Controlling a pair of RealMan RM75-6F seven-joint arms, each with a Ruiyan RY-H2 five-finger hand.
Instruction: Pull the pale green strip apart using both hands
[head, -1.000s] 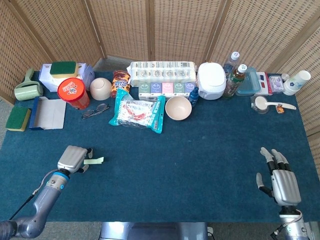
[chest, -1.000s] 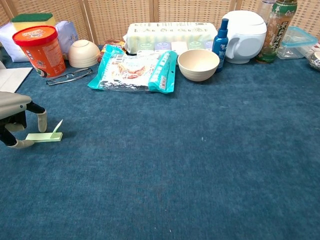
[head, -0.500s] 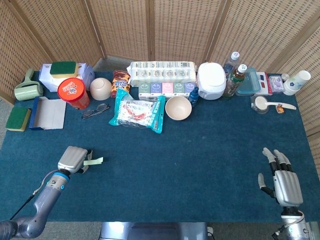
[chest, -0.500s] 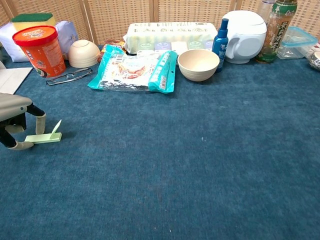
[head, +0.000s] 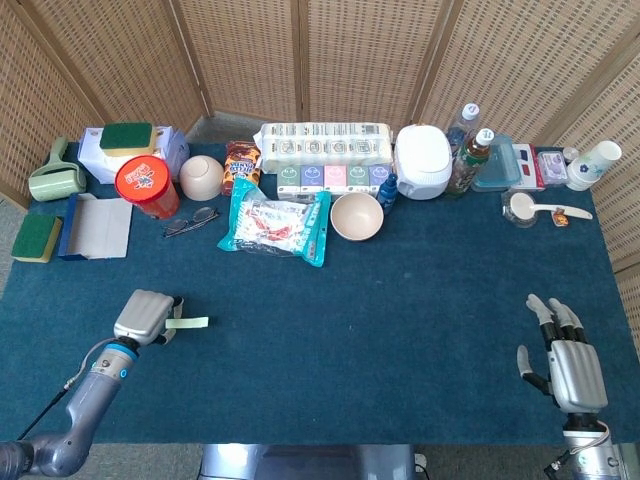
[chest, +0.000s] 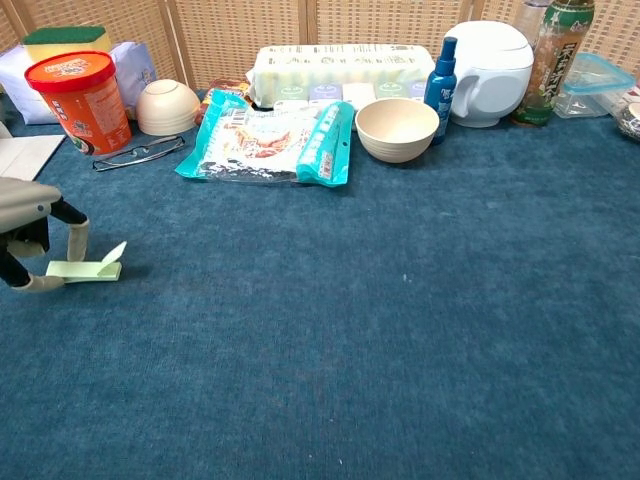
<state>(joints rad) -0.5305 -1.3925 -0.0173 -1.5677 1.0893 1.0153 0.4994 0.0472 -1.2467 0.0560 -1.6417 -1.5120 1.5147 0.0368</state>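
The pale green strip (head: 190, 322) lies low over the blue cloth at the front left, and its free right end curls up as a small flap (chest: 113, 253). My left hand (head: 145, 317) pinches the strip's (chest: 88, 268) left end between a finger from above and the thumb from below. In the chest view this left hand (chest: 28, 205) sits at the frame's left edge, partly cut off. My right hand (head: 565, 365) hovers far away at the front right corner, palm down, fingers apart and holding nothing. The chest view does not show it.
Along the back stand an orange tub (head: 146, 186), glasses (head: 190, 221), a teal snack bag (head: 275, 225), a beige bowl (head: 356, 215), a white cooker (head: 422, 160) and bottles (head: 470, 160). A bare stretch of blue tablecloth (head: 380, 320) separates the two hands.
My left hand has kept the strip in nearly the same place. The right hand has moved a little to the right.
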